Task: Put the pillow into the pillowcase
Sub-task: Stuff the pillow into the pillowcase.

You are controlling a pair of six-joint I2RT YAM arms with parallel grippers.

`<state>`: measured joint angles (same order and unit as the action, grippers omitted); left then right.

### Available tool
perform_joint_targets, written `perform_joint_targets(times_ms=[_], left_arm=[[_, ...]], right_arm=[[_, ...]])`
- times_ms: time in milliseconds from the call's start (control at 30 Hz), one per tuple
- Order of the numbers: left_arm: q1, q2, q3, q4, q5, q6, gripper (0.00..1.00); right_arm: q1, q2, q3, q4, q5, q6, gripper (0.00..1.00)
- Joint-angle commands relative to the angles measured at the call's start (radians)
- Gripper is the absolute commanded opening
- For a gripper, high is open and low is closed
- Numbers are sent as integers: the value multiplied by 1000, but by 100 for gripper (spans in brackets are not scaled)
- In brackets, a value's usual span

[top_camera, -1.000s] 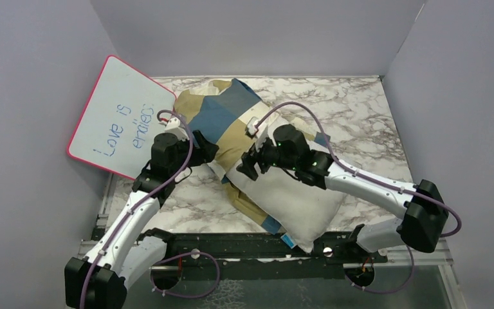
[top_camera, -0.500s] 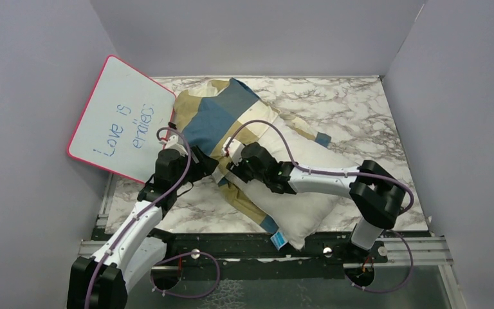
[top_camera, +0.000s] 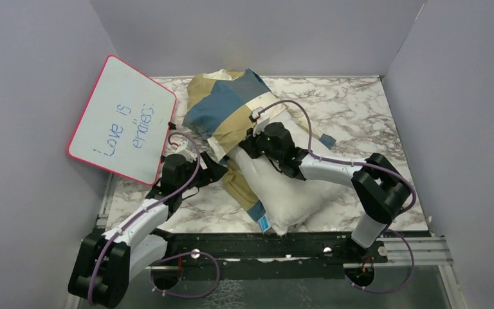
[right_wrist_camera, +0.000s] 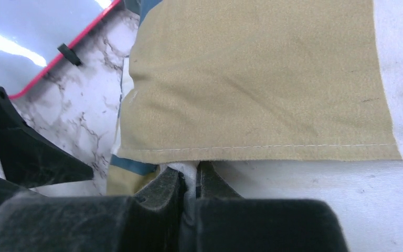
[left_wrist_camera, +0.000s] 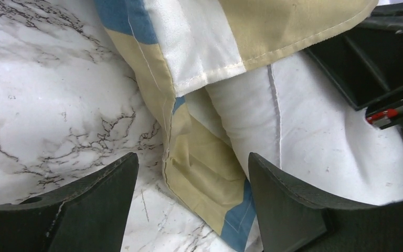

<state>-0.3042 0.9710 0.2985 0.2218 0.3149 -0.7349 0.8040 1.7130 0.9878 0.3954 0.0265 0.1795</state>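
Note:
The white pillow (top_camera: 289, 193) lies slanted mid-table, its far end tucked under the hem of the blue, tan and cream checked pillowcase (top_camera: 222, 112). Its blue tag (top_camera: 264, 224) shows at the near corner. My right gripper (top_camera: 247, 145) sits at that hem, shut on a pinch of the pillow's white fabric (right_wrist_camera: 190, 170), just below the tan hem of the pillowcase (right_wrist_camera: 262, 79). My left gripper (top_camera: 212, 168) is open and low at the pillowcase's left side. Its fingers straddle the pillowcase's lower tan and blue flap (left_wrist_camera: 204, 173) without touching it, with the pillow (left_wrist_camera: 304, 121) to the right.
A pink-rimmed whiteboard (top_camera: 119, 125) with blue writing leans against the left wall, close to the left arm. Grey walls close in the marble table (top_camera: 360, 116) on three sides. The black rail (top_camera: 257, 248) with the arm bases runs along the near edge.
My right gripper has shut on the pillow's fabric and pushed toward the back, shifting the pillow deeper under the hem. The pillowcase bunched toward the back wall. The left arm dropped lower.

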Motion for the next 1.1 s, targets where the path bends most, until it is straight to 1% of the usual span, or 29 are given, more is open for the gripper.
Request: perform_joint_targets(times_ms=[0,67,167,300,433,600,633,667,700,767,800,867,933,1067], left_arm=[[-22,54,-10,118,-76,39,77],[-23,107,-9,163,-109,41,77],[-32,200,9,241,-119,36,75],[-78,309,49,316,-146,35,73],[-138,385,79,385,-259,43,69],[-185,467,119,459,-376,62,61],[-188,478,125,467,-387,65,57],[-190,488,128,470,-390,66,49],[-191,491,128,472,-384,66,37],[-205,458,113,473,-380,72,5],[-222,429,100,472,-395,82,0],[-271,347,80,470,-423,117,0],[-344,296,63,471,-451,139,0],[-443,270,14,473,-517,118,0]], right_arm=[[-27,19,-14,97,-72,151,1],[-35,16,-26,119,-84,175,1],[-39,13,-35,139,-92,192,1],[-45,14,-48,165,-96,214,1],[-48,26,-51,184,-116,245,1],[-49,35,-80,255,-133,301,1],[-49,40,-82,267,-137,309,1],[-49,45,-85,279,-140,320,1],[-49,49,-88,297,-140,332,1],[-49,62,-101,345,-128,361,1],[-49,74,-104,370,-115,377,1],[-49,100,-109,447,-73,413,1],[-50,133,-110,526,-17,439,1],[-49,178,-75,623,78,444,1]])
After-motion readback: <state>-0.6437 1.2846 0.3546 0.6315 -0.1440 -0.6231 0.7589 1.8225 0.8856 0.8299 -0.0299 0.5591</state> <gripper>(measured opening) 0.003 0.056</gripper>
